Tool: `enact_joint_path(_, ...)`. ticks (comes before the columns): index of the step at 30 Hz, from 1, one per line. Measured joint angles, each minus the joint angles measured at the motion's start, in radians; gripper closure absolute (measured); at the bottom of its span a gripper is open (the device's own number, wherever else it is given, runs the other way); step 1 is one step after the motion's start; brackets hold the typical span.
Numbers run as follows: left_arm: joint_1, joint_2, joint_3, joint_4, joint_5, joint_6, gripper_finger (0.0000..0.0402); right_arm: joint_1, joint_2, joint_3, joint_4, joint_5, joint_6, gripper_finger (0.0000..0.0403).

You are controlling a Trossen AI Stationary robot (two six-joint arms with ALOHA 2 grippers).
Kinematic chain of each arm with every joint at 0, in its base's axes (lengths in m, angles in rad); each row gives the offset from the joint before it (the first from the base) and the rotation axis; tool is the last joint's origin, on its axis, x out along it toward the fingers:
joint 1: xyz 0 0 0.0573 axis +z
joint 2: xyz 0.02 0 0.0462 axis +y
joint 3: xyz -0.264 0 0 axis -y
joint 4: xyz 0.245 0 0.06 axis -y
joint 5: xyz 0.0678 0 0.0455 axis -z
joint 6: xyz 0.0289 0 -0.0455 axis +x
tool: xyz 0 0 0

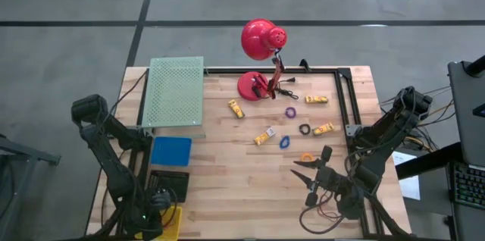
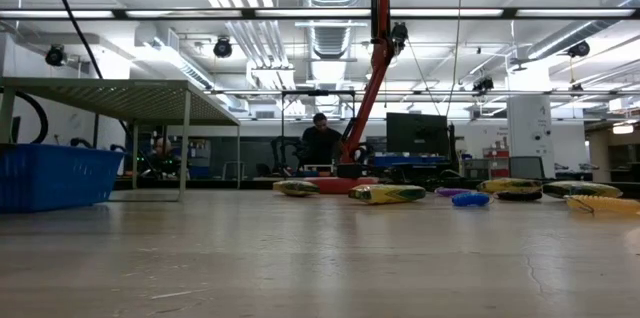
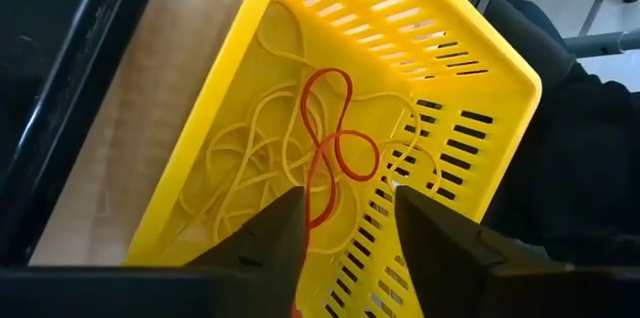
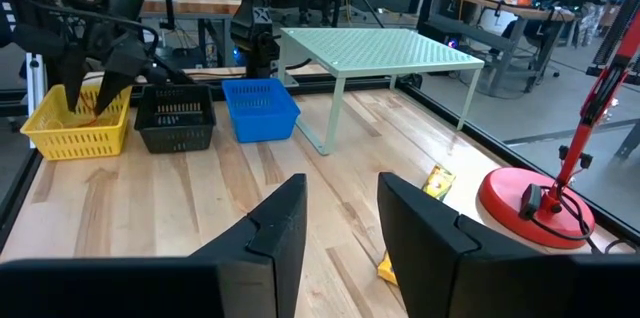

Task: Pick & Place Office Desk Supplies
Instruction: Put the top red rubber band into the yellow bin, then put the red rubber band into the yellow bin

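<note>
At the lower left of the overhead frame, we see the left gripper (image 3: pixel 340 243) poised over a yellow basket (image 3: pixel 500 88); its fingers stand apart, and a red rubber band (image 3: pixel 330 153) lies looped between them on tan bands, seemingly released, though contact is hard to judge; at lower right, the right gripper (image 1: pixel 312 174) hovers with fingers parted, holding nothing; yellow pieces (image 1: pixel 237 109) and small rings (image 1: pixel 290 112) lie scattered mid-table near the red lamp (image 1: pixel 261 40).
</note>
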Motion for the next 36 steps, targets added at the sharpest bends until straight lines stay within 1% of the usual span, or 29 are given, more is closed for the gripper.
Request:
enact_joint_path(6,0.000,0.000,0.005,-0.004,0.034,-0.001,0.0186,0.000,0.000,0.000,0.000,0.000,0.000,0.0271)
enact_joint_path(10,0.000,-0.001,0.023,-0.012,0.099,-0.001,0.0168,0.000,0.000,0.000,0.000,0.000,0.000,0.0272)
enact_joint_path(13,0.000,-0.002,0.027,-0.019,0.131,-0.001,0.0160,0.000,0.000,0.000,0.000,0.000,0.000,0.0276)
enact_joint_path(20,0.000,-0.002,0.027,-0.043,0.134,-0.001,0.0148,0.000,0.000,0.000,0.000,0.000,0.000,0.0285)
enact_joint_path(25,0.002,-0.002,0.037,-0.045,0.133,0.001,0.0149,0.000,0.000,0.000,0.000,0.000,0.000,0.0281)
enact_joint_path(28,0.002,-0.002,0.073,-0.045,0.120,0.047,0.0149,0.000,0.000,0.000,0.000,0.000,0.000,0.0276)
enact_joint_path(31,0.002,-0.019,0.112,-0.049,0.075,0.117,0.0149,0.000,0.000,0.000,0.000,0.000,0.000,0.0273)
enact_joint_path(33,0.003,-0.042,0.134,-0.063,0.022,0.168,0.0149,0.000,0.000,0.000,0.000,0.000,0.000,0.0271)
enact_joint_path(36,0.005,-0.086,0.165,-0.115,-0.091,0.252,0.0149,0.000,0.000,0.000,0.000,0.000,0.000,0.0271)
